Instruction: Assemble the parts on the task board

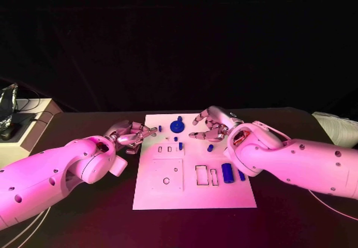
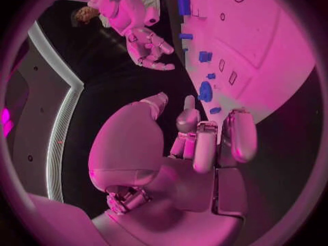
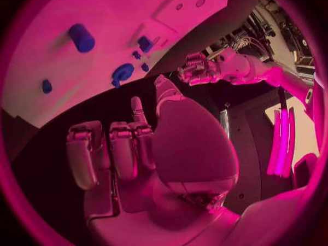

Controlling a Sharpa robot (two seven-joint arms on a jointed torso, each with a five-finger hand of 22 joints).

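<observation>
Your task board point(image 1: 195, 194) lies in the middle of the black table point(image 1: 298, 219), and most of the work looks to be ahead of you. The blue parts are scattered over the board's far half and its near right side: a round disc-shaped part point(image 1: 177, 125) near the far edge, a few small pieces point(image 1: 176, 138) just below it, one small piece point(image 1: 210, 148) under your right hand, and a larger cylinder point(image 1: 227, 172) beside the rectangular slots point(image 1: 203, 174) on the right side. Those slots and the smaller cutouts point(image 1: 165, 149) on the left still look unfilled, so I judge that few parts, if any, are seated yet.

Your left hand point(image 1: 133, 134) hovers at the board's left edge, fingers loosely curled, holding nothing that you can see; the wrist view shows the fingers point(image 2: 198, 142) apart and bare. Your right hand point(image 1: 212, 125) hangs over the board's far right area, just beside the disc, fingers spread and empty too. Every piece remains to be picked and placed.
</observation>
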